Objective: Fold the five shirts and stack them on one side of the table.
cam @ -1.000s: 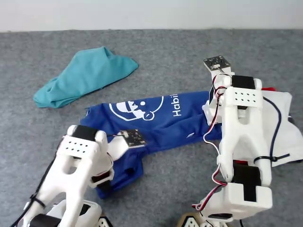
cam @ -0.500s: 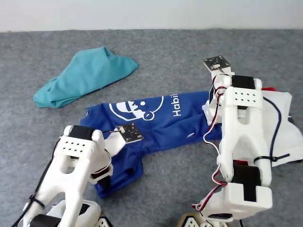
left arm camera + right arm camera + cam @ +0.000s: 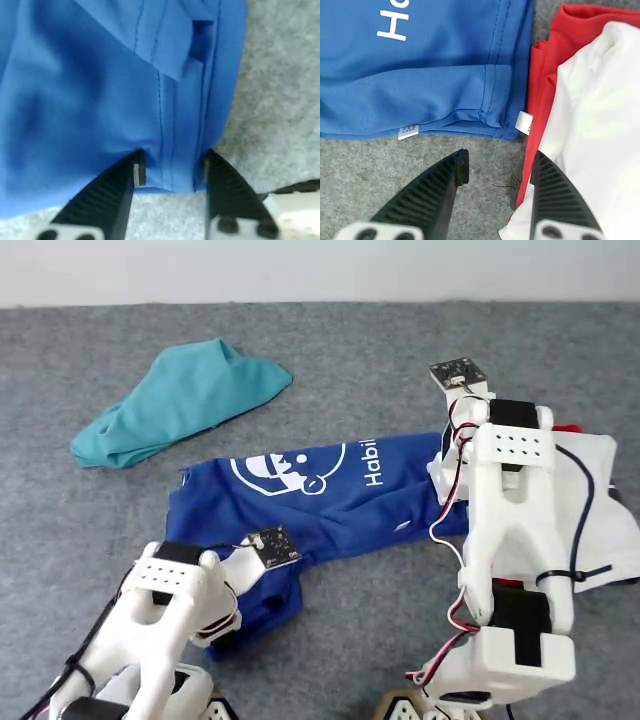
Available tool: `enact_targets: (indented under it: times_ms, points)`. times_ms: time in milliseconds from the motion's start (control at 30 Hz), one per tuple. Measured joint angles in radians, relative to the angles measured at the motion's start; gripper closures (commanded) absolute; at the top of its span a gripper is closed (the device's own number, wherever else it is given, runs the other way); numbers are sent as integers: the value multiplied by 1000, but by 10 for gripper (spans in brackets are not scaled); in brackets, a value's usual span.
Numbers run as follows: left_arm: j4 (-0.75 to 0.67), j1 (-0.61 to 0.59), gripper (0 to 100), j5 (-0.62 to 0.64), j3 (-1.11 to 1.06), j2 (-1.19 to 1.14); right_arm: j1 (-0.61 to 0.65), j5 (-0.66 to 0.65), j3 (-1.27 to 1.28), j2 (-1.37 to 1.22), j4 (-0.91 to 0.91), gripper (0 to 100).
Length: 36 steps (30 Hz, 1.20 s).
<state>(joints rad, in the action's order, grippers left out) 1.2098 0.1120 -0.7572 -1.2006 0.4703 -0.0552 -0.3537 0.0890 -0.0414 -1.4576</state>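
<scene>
Blue shirt point(image 3: 320, 490) partly folded, teal shirt point(image 3: 180, 400) well apart; left gripper point(image 3: 170, 167) agape astride hem; right gripper point(image 3: 497, 165) agape; right wrist view: red shirt point(image 3: 545, 60) under white shirt point(image 3: 590, 100).

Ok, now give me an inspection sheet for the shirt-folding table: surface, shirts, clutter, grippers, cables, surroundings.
Surface: grey carpet-like table top.
Job's things: blue shirt partly folded mid-table; teal shirt bunched toward the far left corner; white shirt lying over red shirt at the right.
Clutter: nothing seen.
Grippers: left gripper open, blue shirt's hem between its fingers; right gripper open over bare surface beside the blue shirt's corner.
Cables: loose wires along the right arm.
Surroundings: pale wall behind the table.
</scene>
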Motion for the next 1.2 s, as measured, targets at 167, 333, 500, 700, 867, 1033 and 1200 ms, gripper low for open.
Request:
enact_targets:
  times_ms: [167,333,500,700,867,1033,1200]
  points:
    - [-3,0,845,-3,-8,9,0,0,0,0,0,786]
    - [66,0,840,-81,37,0,0,0,0,0,0,786]
    - [227,0,840,-97,132,-2,0,0,0,0,0,786]
    - [213,0,840,-101,117,-2,0,0,0,0,0,786]
    - [193,0,829,-101,104,-2,0,0,0,0,0,786]
    - [127,51,814,-101,54,-2,0,0,0,0,0,786]
    - [63,146,814,-51,25,-2,0,0,0,0,0,786]
